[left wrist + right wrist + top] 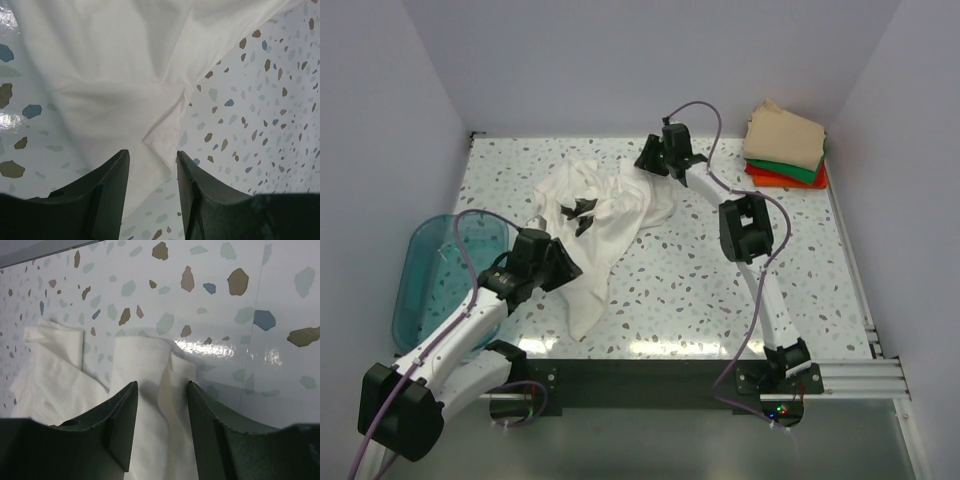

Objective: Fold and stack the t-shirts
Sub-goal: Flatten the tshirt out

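White cloth sprawls crumpled across the middle of the speckled table (720,290): the white t-shirt (605,225), bunched at the top with its black print (582,212) showing and one long end trailing toward the near edge. The left gripper (152,160) is at that trailing end's left side. Its jaws are spread, and a folded corner of the shirt lies flat on the table below them. The right gripper (161,390) is at the shirt's far right corner, where a raised ridge of cloth stands in the gap between its fingers. The jaws are apart, but I cannot tell whether they pinch it. In the far right corner, well apart from the white shirt, sits a stack: the tan t-shirt (785,135) on top, the green t-shirt (798,172) under it, the orange-red t-shirt (770,178) at the bottom. A teal bin (430,280) rests at the table's left edge.
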`<control>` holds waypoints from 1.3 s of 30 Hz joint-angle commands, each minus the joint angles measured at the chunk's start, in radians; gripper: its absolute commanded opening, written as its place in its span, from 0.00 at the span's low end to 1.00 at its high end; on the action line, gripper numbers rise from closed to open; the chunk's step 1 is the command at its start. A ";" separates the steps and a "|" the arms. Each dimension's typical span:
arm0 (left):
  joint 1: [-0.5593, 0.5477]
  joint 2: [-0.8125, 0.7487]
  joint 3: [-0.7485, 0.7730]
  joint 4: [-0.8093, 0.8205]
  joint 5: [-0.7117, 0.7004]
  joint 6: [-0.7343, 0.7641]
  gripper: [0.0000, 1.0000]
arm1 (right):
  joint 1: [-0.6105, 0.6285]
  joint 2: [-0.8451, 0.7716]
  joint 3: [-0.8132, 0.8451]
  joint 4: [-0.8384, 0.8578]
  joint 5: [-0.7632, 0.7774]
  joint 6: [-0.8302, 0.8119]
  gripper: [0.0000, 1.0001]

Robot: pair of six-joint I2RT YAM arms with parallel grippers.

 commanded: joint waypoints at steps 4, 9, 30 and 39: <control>-0.007 -0.028 -0.028 -0.005 0.012 -0.014 0.47 | 0.011 -0.076 -0.085 0.109 0.082 -0.044 0.46; -0.007 -0.029 -0.040 -0.005 0.012 -0.014 0.47 | 0.022 -0.133 -0.130 0.152 0.124 -0.108 0.47; -0.005 -0.019 -0.051 -0.008 0.003 -0.013 0.47 | 0.074 -0.109 -0.062 0.143 0.183 -0.227 0.48; -0.005 -0.003 -0.060 0.006 0.009 -0.013 0.47 | 0.074 -0.076 0.019 0.103 0.177 -0.253 0.49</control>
